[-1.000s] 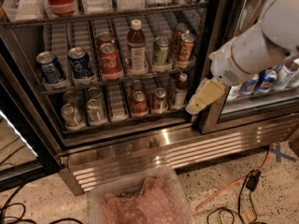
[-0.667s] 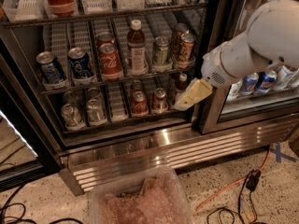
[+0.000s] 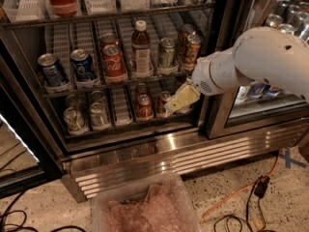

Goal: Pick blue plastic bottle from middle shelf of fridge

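Blue plastic bottle (image 3: 141, 50): stands upright in a white lane on the middle shelf (image 3: 145, 78) of the fridge (image 3: 169, 153), white cap up. Shares that shelf with two blue cans (image 3: 83, 64) at the left end, two red cans (image 3: 114, 62) just left, one green can (image 3: 167, 52) just right and two gold-brown cans (image 3: 193, 50) further right. Tool (image 3: 170, 108): hangs lower and to the right, well apart from the bottle, near the cans of the lower shelf (image 3: 120, 129); cannot tell whether clenched or released.
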Robot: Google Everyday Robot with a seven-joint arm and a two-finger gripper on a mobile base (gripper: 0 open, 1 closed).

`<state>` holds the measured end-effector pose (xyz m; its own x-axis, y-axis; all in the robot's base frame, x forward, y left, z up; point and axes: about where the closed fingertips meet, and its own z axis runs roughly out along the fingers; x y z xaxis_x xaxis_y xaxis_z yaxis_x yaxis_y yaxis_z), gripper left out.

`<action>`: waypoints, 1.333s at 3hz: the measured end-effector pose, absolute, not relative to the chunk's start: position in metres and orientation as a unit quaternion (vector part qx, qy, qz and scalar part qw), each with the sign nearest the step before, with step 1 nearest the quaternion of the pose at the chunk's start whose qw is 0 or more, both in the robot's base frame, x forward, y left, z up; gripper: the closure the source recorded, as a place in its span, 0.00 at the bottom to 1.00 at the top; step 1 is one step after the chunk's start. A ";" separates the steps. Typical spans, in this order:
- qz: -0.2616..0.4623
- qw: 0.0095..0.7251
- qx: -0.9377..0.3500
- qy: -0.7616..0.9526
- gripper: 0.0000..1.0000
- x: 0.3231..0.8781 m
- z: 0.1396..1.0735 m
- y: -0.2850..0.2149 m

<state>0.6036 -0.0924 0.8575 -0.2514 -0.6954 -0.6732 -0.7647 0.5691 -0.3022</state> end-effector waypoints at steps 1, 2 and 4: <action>0.048 0.407 -0.478 0.777 0.00 0.612 0.858 -0.074; 0.049 0.408 -0.478 0.776 0.00 0.612 0.858 -0.074; 0.083 0.438 -0.450 0.774 0.00 0.634 0.841 -0.036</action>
<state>0.6340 -0.0361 0.8413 -0.2126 -0.6237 -0.7522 -0.7691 0.5816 -0.2648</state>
